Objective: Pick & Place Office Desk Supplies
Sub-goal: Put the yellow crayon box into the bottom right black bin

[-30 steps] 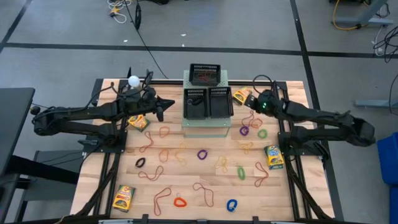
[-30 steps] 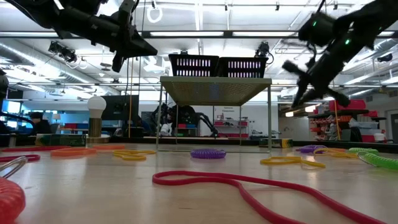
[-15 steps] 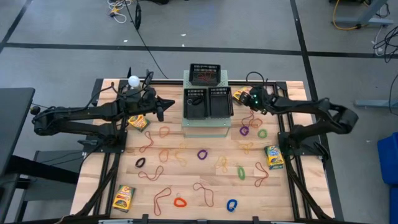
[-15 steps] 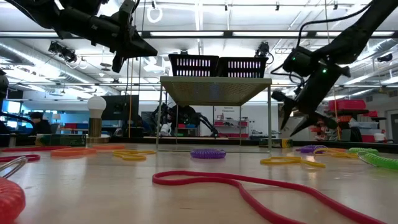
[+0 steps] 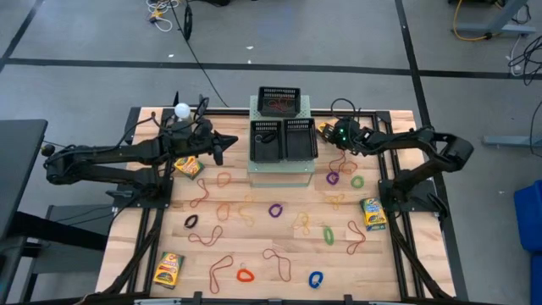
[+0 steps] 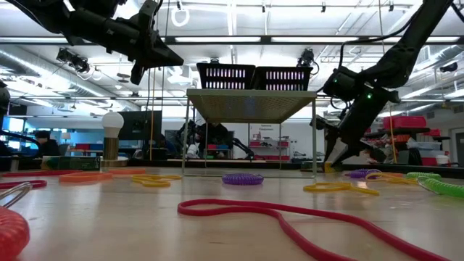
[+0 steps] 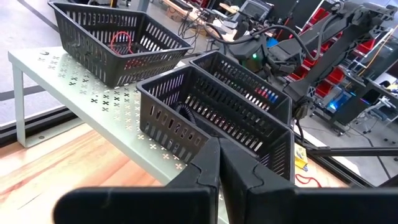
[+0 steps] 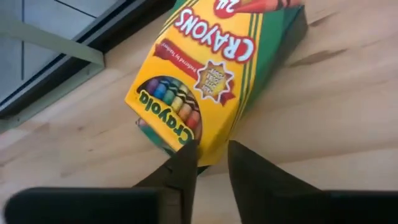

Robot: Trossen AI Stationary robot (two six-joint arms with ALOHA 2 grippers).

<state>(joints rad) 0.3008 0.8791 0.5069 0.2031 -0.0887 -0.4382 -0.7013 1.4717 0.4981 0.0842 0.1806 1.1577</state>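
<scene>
— Overhead, what is the right gripper [image 8: 208, 163] doing?
— Poised low at a crayon box [image 8: 214, 74] lying on the surface [image 5: 254, 246] beside the black trays [image 5: 284, 140]; fingers slightly parted, the box's near end between their tips. Contact cannot be made out.
— And the left gripper [image 7: 219, 163]?
— Pressed together, empty, raised beside the trays. Rubber bands [image 5: 222, 180] lie scattered across the surface.
</scene>
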